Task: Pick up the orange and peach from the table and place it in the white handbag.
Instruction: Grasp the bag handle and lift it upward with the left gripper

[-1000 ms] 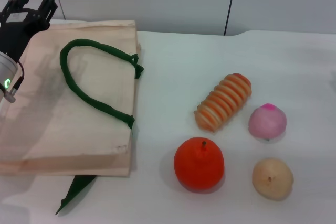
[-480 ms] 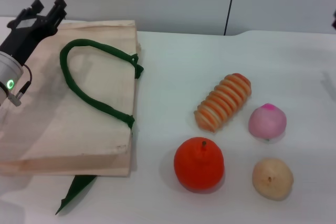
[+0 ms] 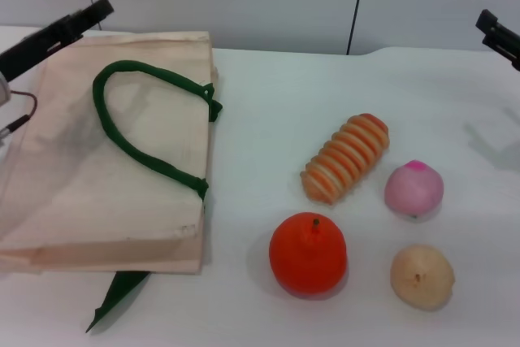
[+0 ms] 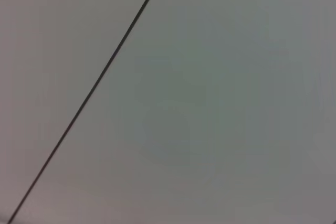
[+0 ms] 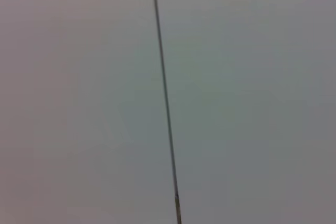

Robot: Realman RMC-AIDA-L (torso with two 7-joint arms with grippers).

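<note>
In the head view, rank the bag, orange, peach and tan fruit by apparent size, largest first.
1. Bag, by far.
2. Orange.
3. Peach and tan fruit: too alike to rank, and the tan fruit lies nearer the camera.

Head camera angled down over the white table (image 3: 268, 103), both wrist cameras facing blank grey wall panels (image 4: 210, 103), the only shared content.
</note>
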